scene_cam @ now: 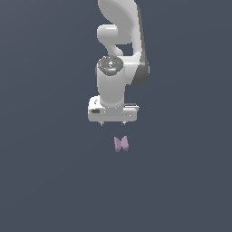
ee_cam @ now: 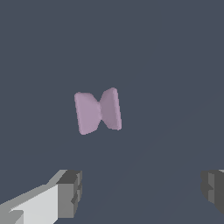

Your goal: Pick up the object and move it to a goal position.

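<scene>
Jaws stand spread wide on the white gripper (scene_cam: pixel 112 123), pinching nothing: in the wrist view one grey finger pad (ee_cam: pixel 70 192) shows at one edge of the picture and the other pad at the opposite edge, with bare dark table (ee_cam: pixel 166 65) between them. The object (ee_cam: pixel 98 110), a small pale pink-lilac bow-tie shape with two flared lobes meeting at a narrow waist, lies on the table apart from both pads, touching neither. In that view it sits off the line between the pads and nearer the pad with the white finger body than the other.

From the exterior view the gripper points straight down from the white arm (scene_cam: pixel 118 41), its short fingertips showing as small stubs under the wide hand. The object (scene_cam: pixel 121 143) sits just below the gripper in that picture, slightly toward the exterior view's right of its middle, clearly narrower than the hand. A gap of dark table separates it from the fingertips.
</scene>
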Robot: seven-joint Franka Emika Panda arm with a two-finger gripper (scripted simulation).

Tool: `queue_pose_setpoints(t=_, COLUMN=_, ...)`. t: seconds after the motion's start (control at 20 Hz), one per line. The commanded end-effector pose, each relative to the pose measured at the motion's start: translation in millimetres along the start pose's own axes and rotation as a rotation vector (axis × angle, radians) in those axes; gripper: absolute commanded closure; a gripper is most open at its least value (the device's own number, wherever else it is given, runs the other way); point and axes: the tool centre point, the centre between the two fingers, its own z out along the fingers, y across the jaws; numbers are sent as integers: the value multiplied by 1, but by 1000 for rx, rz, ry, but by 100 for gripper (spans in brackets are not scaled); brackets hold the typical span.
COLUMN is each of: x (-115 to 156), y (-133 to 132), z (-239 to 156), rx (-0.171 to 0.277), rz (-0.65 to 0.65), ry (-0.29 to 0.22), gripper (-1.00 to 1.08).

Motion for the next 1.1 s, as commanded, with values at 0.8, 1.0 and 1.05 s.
queue_pose_setpoints(t=0.8, x=-3, y=11, z=7, rx=-11, rz=-6, ry=-5, gripper=-92)
queue_pose_setpoints(t=1.0, x=3, y=6, z=12, rx=-12, rz=-19, ry=-2, gripper=-92)
queue_pose_setpoints(t=1.05, x=5, y=4, z=14, rx=-12, rz=-24, ry=-1, gripper=-92)
